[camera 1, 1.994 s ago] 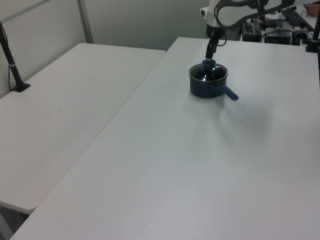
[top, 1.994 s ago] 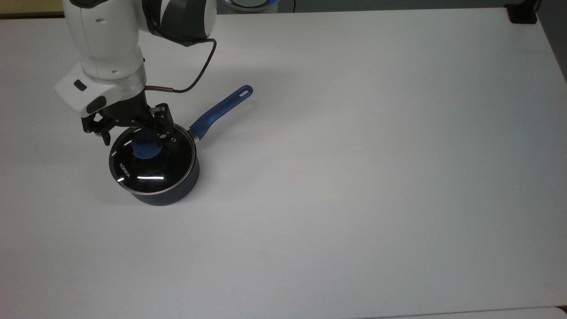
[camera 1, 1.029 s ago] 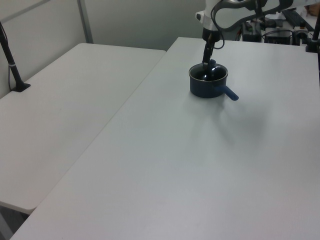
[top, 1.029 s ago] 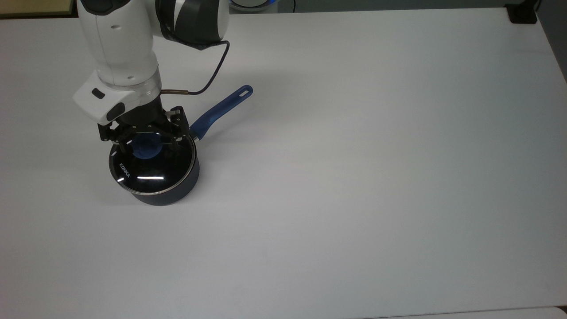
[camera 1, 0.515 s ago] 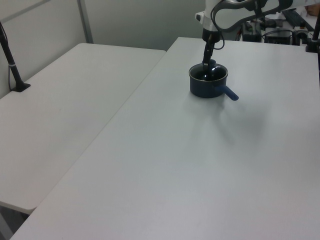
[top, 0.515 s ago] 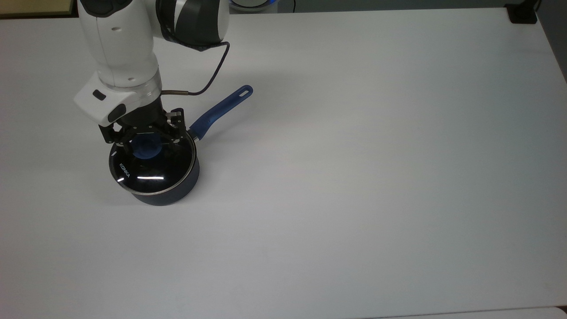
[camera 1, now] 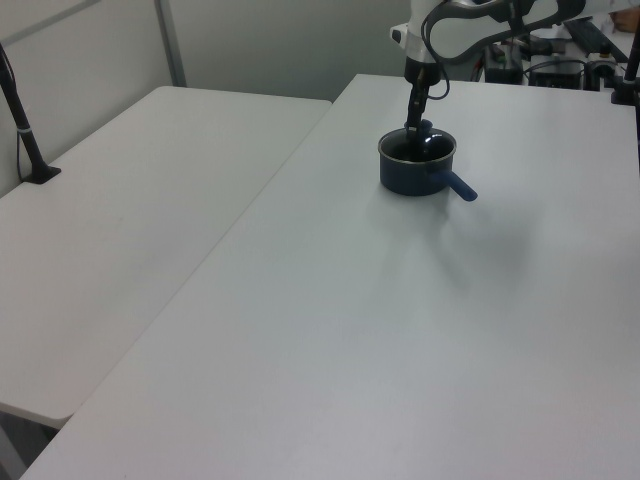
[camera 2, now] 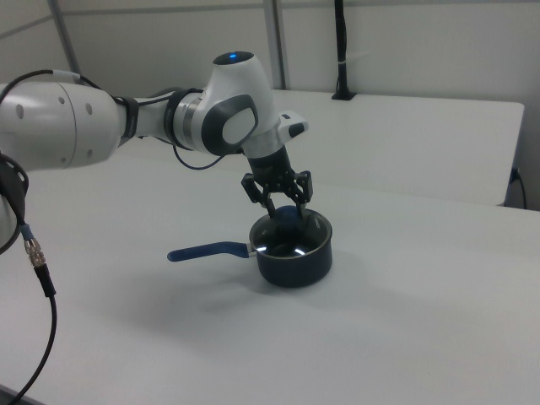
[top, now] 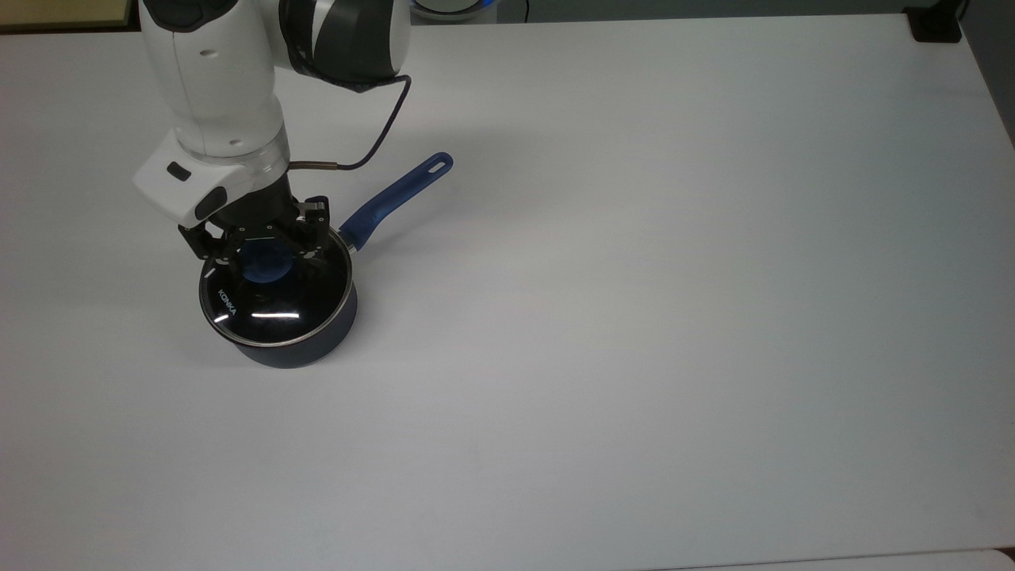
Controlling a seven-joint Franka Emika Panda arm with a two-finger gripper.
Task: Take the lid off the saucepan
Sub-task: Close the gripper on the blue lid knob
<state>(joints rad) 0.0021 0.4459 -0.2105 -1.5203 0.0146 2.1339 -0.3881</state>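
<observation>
The saucepan is dark navy and stands at the top view's left on the white table, its long blue handle pointing up and right. The glass lid with white "KONKA" lettering lies on its rim. My gripper comes down from above, its black fingers closing on both sides of the lid's blue knob. In the right view the gripper is around the knob on the saucepan's lid. The left view has the gripper over the saucepan at the table's far end.
A black cable loops from the arm's wrist above the handle. A black block sits at the table's far right corner in the top view. A second table with a black post adjoins on the left view's left.
The gripper moved over the lid and its fingers are closing in on the blue knob. The lid's lettering and reflection have shifted slightly to the top view's right. The saucepan has stayed put.
</observation>
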